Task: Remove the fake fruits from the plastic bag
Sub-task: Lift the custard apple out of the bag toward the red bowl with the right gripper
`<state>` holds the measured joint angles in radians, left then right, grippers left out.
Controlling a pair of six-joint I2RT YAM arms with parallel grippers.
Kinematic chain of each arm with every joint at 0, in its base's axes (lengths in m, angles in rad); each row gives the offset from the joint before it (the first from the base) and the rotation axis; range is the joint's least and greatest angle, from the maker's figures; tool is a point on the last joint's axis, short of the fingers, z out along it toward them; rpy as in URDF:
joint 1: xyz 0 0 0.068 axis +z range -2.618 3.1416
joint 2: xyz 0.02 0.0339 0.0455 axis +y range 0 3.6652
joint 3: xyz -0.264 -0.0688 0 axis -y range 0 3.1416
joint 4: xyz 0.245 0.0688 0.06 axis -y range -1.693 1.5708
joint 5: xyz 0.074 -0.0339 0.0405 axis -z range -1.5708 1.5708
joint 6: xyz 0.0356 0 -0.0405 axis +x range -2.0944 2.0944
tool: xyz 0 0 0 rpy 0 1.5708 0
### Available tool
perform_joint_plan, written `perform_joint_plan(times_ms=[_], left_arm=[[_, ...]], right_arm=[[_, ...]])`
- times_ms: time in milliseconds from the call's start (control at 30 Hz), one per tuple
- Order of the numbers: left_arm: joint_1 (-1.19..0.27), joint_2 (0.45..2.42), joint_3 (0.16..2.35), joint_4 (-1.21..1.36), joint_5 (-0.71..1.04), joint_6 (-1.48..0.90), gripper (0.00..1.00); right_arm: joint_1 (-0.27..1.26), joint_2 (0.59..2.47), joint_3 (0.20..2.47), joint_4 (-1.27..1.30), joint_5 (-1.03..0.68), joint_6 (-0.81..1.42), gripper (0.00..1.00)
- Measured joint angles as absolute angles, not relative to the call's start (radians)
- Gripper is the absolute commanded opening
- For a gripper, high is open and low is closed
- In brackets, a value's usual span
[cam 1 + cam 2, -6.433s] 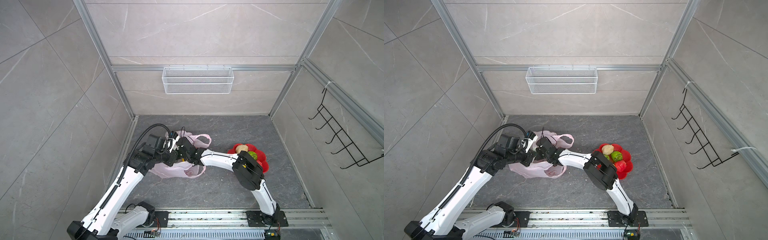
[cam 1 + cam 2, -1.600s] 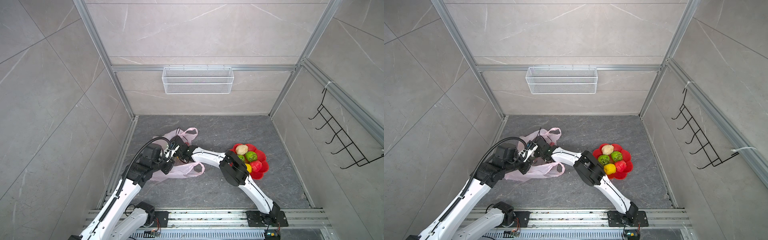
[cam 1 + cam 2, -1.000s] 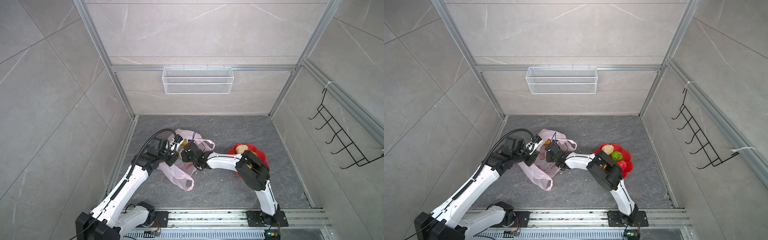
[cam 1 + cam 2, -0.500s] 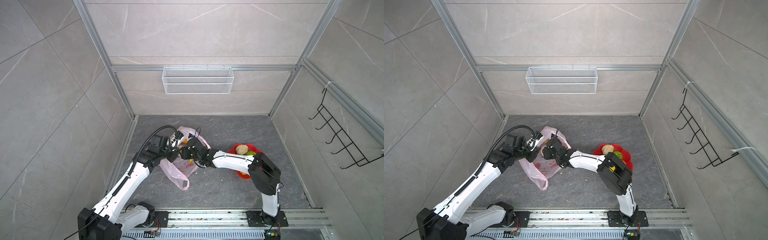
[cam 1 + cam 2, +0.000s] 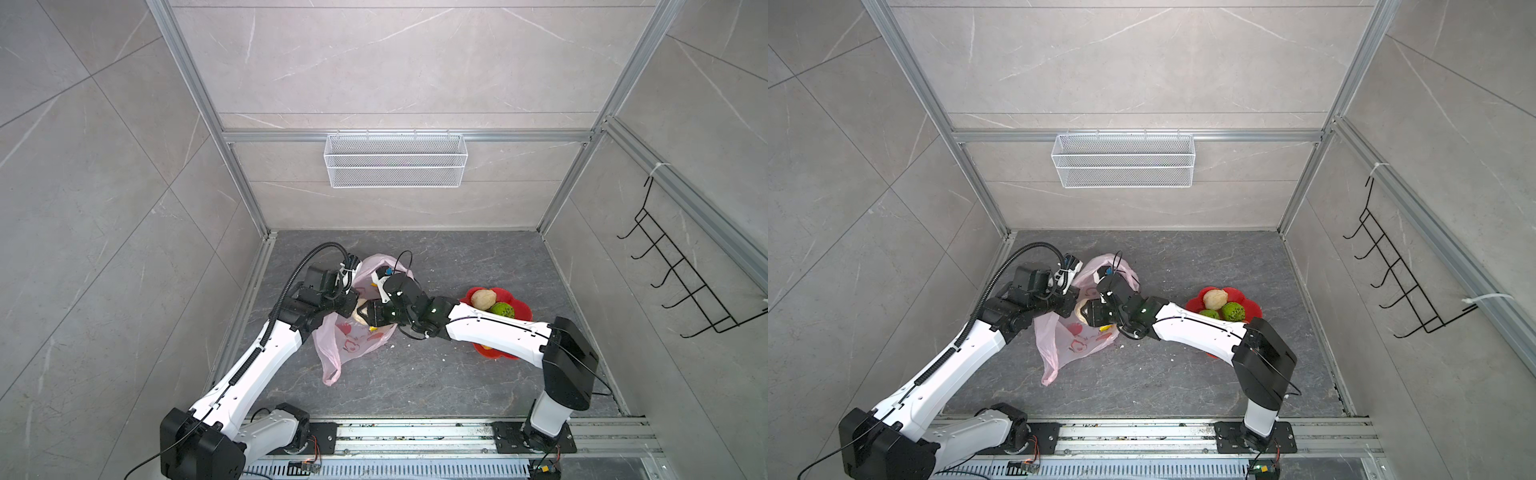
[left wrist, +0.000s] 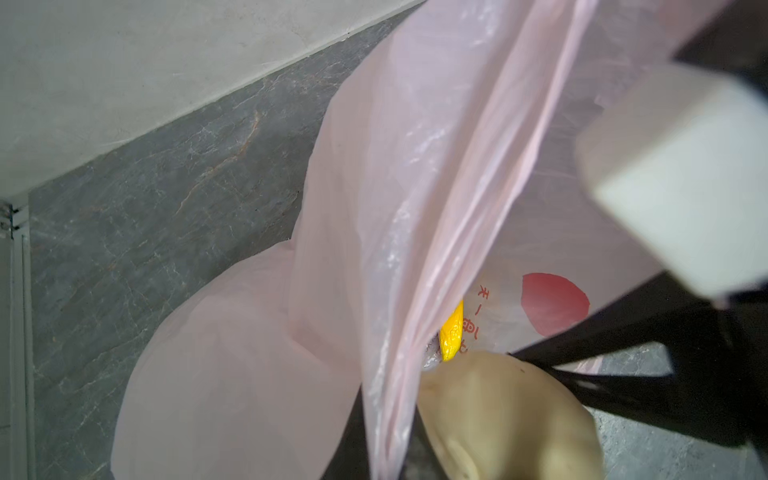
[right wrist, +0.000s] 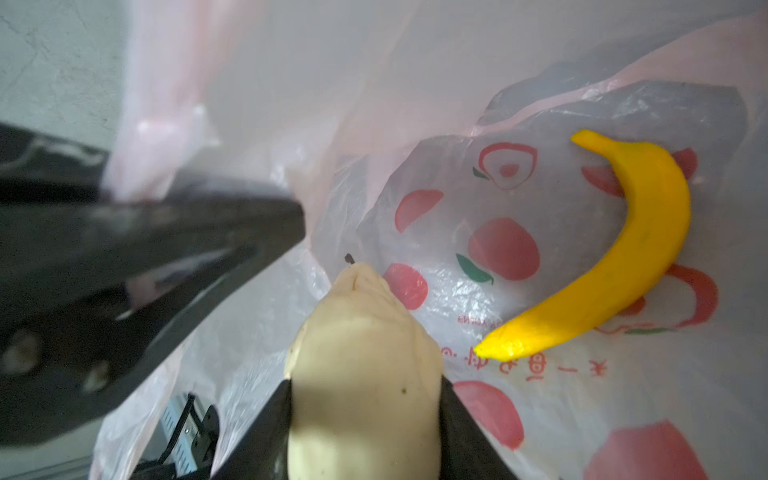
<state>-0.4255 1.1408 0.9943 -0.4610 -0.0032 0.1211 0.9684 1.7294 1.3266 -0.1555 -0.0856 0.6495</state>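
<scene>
step: cream lump (image 7: 357, 324) out of the plastic bag (image 5: 353, 343)
left gripper (image 5: 352, 300) pinches its rim, right gripper (image 7: 365, 390) clasps the lump; next i lift clear.

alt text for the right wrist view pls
The right gripper has its jaws closed on a knobbly cream fruit at the open pink plastic bag. A yellow banana lies deeper inside on the red fruit print; the left gripper, dark and blurred, holds the bag's plastic.
</scene>
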Motion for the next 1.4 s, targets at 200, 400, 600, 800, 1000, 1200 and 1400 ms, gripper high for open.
perform_joint_plan(times_ms=[200, 400, 600, 800, 1000, 1200, 1400], left_arm=[[-0.426, 1.139, 0.995, -0.451, -0.056, 0.061, 0.04], [-0.426, 1.133, 0.995, -0.448, -0.089, 0.022, 0.03], [-0.426, 1.133, 0.994, -0.449, -0.125, -0.009, 0.03], [-0.426, 1.131, 0.995, -0.449, -0.152, -0.028, 0.03], [-0.428, 1.127, 0.995, -0.450, -0.154, -0.046, 0.03], [-0.427, 1.089, 0.994, -0.469, -0.155, -0.077, 0.03], [-0.427, 1.053, 0.994, -0.495, -0.196, -0.118, 0.02]], right_arm=[[0.968, 1.694, 1.320, -0.220, -0.095, 0.620, 0.14], [0.968, 1.688, 1.323, -0.264, -0.110, 0.575, 0.14], [0.968, 1.655, 1.367, -0.317, -0.151, 0.521, 0.14], [0.959, 1.573, 1.396, -0.356, -0.162, 0.469, 0.14], [0.931, 1.522, 1.396, -0.363, -0.170, 0.453, 0.14], [0.919, 1.516, 1.395, -0.343, -0.170, 0.456, 0.14], [0.917, 1.516, 1.393, -0.284, -0.197, 0.479, 0.14]])
